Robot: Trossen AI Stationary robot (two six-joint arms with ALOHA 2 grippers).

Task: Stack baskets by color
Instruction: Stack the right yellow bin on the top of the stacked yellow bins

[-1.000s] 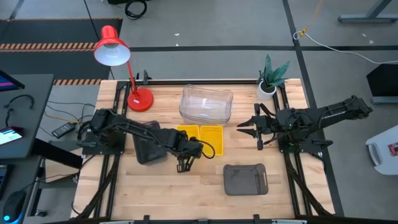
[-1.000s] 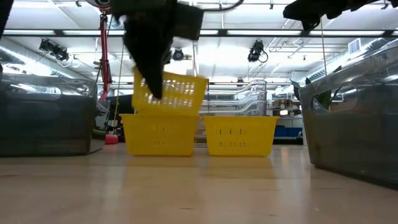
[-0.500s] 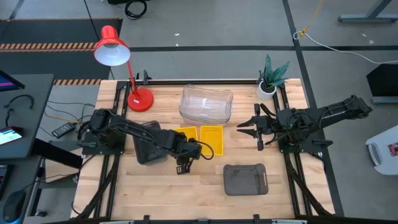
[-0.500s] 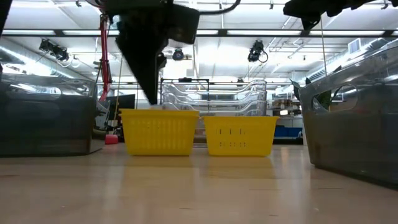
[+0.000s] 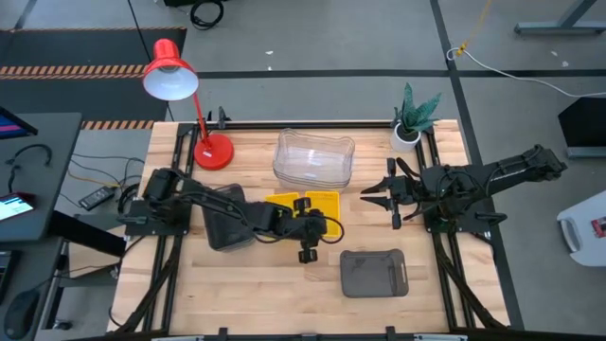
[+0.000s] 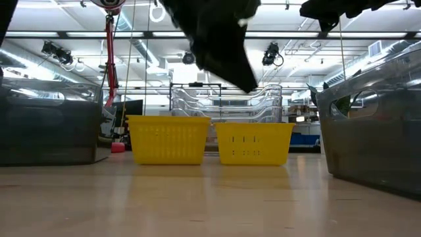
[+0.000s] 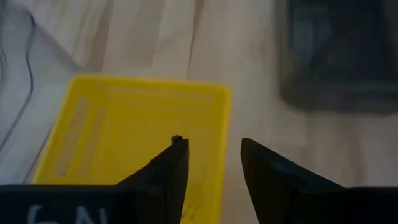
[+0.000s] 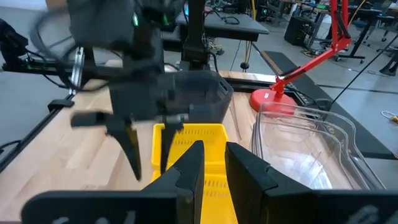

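Two yellow baskets (image 5: 322, 210) (image 6: 169, 139) stand side by side at the table's middle, bottoms on the wood; the left one (image 5: 282, 201) is partly under my left arm. A stack of clear baskets (image 5: 314, 159) stands behind them. One dark grey basket (image 5: 227, 225) lies under my left arm, and another (image 5: 374, 273) sits near the front edge. My left gripper (image 5: 307, 254) (image 7: 211, 142) hangs open above the table, just in front of the yellow baskets, holding nothing. My right gripper (image 5: 377, 201) (image 8: 212, 149) waits open at the right, above the table.
A red desk lamp (image 5: 172, 76) stands at the far left corner and a small potted plant (image 5: 413, 116) at the far right corner. Bare wood lies along the near edge, to the left of the front grey basket.
My left gripper held a tilted yellow basket over the left yellow basket and let it go; that basket now sits nested inside the left one. The gripper then swung toward the table's right and tipped up from pointing steeply down.
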